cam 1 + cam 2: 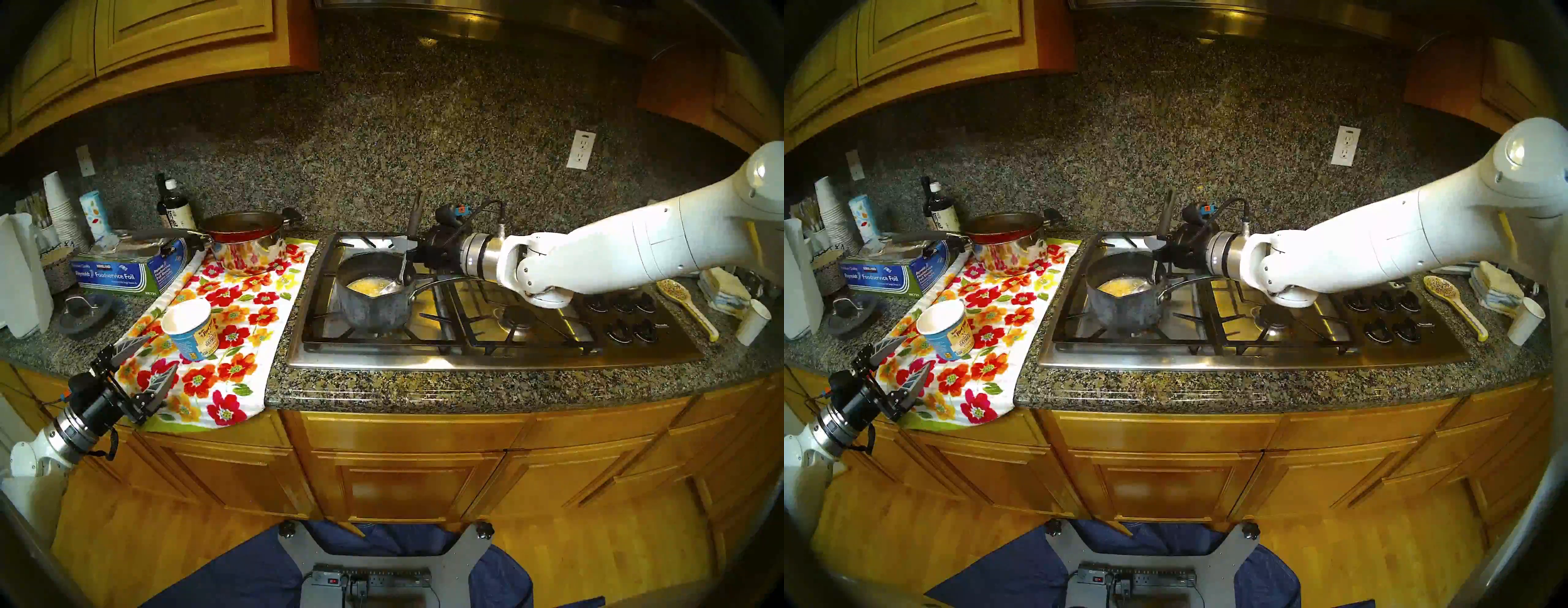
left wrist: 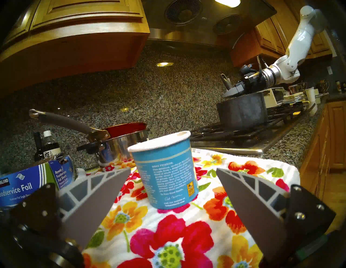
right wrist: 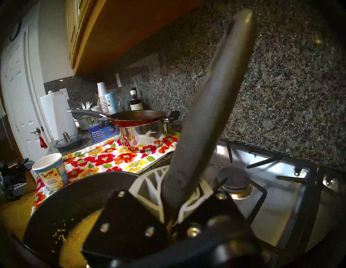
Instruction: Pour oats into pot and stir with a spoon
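Jaws of the right gripper (image 1: pixel 410 254) clamp the spoon (image 1: pixel 407 250) mid-handle, its bowl in the oats (image 1: pixel 368 286) inside the pot (image 1: pixel 373 297) on the stove's nine-o'clock burner. The left gripper (image 1: pixel 146 361) gapes empty at seven o'clock of the oatmeal cup (image 1: pixel 191 327). The stiff, slim handle looks likely to swivel, so a grip low on the black part suits best

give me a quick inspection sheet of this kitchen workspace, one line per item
surface: granite counter with a gas cooktop and a floral towel.
job's things: pot on the front left burner, oats in it; spoon dipped in; empty oatmeal cup upright on the towel.
clutter: red pan on a steel pot, foil box, ceramic spoon, paper cups.
grippers: right gripper shut on the spoon handle; left gripper open, empty, short of the cup.
cables: black lead at the right wrist.
surroundings: wood cabinets, wall outlet.
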`<move>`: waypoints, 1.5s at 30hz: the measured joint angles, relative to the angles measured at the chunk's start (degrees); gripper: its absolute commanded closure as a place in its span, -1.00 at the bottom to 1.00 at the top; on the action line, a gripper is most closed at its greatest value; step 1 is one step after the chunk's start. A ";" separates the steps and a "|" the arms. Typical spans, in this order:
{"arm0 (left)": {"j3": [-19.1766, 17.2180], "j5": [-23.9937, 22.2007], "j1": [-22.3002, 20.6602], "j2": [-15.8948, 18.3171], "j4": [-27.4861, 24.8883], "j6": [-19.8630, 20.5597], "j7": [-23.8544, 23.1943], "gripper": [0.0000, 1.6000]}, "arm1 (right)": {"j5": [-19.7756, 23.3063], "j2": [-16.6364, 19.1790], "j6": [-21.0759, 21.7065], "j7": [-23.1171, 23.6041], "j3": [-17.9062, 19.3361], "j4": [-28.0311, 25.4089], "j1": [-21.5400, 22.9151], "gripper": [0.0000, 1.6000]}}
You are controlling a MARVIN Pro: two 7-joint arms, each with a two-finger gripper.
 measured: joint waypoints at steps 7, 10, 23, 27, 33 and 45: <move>0.00 0.00 0.00 0.00 0.00 0.00 0.00 -1.00 | -1.00 0.45 1.48 0.74 -1.29 -0.09 0.12 -1.00; 0.00 0.00 0.00 0.00 0.00 0.00 0.00 -1.00 | -1.32 0.62 1.83 1.01 -1.47 -0.17 0.33 -1.00; 0.00 0.00 0.00 0.00 0.00 -0.02 0.02 -1.00 | -2.25 1.56 3.66 2.13 -1.89 -0.26 2.05 -1.00; 0.00 0.01 0.00 0.00 0.02 -0.02 0.03 -1.00 | -2.48 1.76 4.57 2.53 -1.89 -0.16 2.82 -1.00; 0.00 0.01 0.00 0.00 0.02 -0.02 0.04 -1.00 | -2.80 1.95 5.83 3.12 -1.80 0.08 3.89 -1.00; 0.00 0.01 0.00 0.00 0.02 -0.01 0.04 -1.00 | -4.10 3.31 8.10 4.54 -2.76 0.20 6.12 -1.00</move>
